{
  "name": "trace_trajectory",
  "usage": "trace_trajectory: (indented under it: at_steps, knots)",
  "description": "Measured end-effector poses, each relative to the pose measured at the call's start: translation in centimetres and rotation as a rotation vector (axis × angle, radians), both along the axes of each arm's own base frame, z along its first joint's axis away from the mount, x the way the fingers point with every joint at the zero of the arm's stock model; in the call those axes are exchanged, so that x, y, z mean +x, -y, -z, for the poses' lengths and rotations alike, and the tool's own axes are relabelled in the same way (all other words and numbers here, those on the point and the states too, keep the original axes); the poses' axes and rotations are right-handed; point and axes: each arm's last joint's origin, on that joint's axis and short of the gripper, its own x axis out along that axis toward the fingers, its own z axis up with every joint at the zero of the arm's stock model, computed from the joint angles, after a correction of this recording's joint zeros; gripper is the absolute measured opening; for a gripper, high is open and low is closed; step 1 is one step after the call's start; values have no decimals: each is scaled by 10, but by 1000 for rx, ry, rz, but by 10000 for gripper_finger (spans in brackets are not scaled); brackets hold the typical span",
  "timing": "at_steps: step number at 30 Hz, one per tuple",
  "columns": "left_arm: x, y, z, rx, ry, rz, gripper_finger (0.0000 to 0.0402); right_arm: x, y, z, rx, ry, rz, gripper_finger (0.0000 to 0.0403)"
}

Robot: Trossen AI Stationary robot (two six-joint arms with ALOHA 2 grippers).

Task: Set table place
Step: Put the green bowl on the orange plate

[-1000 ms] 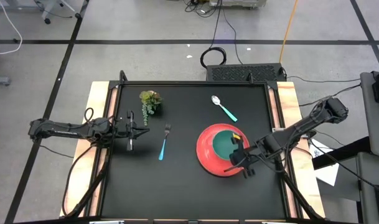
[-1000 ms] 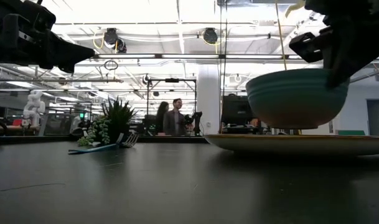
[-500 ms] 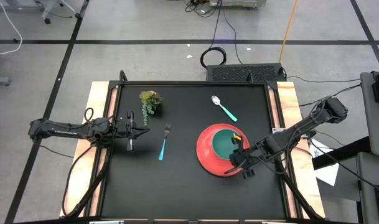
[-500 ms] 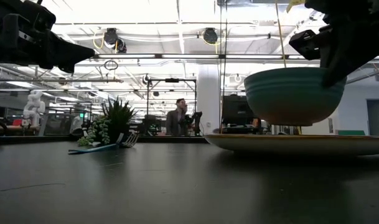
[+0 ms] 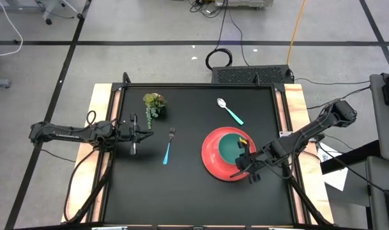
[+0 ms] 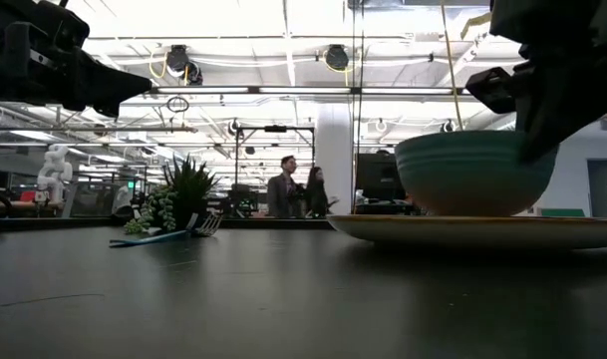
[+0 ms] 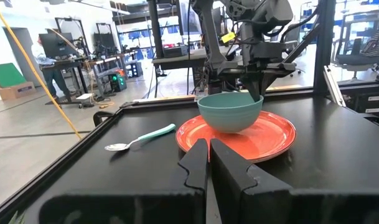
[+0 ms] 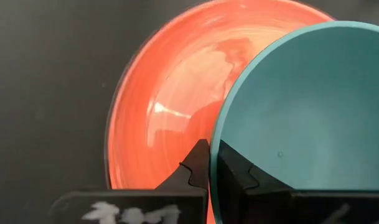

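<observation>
The teal bowl [image 5: 229, 148] stands in the round red plate [image 5: 212, 160] at the table's right middle. In the low view the bowl [image 6: 462, 172] sits upright with its base down at the plate [image 6: 453, 230]. My right gripper [image 5: 244, 155] is shut on the bowl's rim. My left gripper [image 5: 145, 127] is shut and empty above the table's left side, clear of everything. The blue-handled fork [image 5: 168, 148] lies flat left of the plate. The teal-handled spoon [image 5: 230, 111] lies flat beyond the plate. My right gripper pinches the bowl's rim [image 8: 215, 142] on the side toward the table's right edge, with one finger [image 8: 236, 171] inside the bowl and the other outside. The fingers come from above, pointing down. The bowl is upright, with its base on the red plate [image 8: 164, 106].
A small green plant sprig [image 5: 154, 103] lies at the far left of the black table [image 5: 181, 191]. Light wooden strips run along both short sides. People stand in the room far behind the table [image 6: 298, 189].
My right gripper has gone down with the teal bowl. The bowl hung clear above the red plate and now sits on it, upright.
</observation>
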Motion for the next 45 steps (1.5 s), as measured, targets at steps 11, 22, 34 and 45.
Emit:
trace_trajectory:
  at_steps: [11, 22, 34, 45]
  knots:
    - [0, 0, -2, -1, 19, -1, 24, 1, -2, 2, 53, -25, -18, 0]
    - [0, 0, -2, -1, 22, -1, 24, 4, -2, 8, 54, -50, 17, 0]
    - [0, 0, -2, -1, 21, -1, 24, 9, -5, 16, 43, -63, 38, 0]
    - [0, 0, -2, -1, 22, -1, 24, 8, -5, 15, 60, -70, 27, 0]
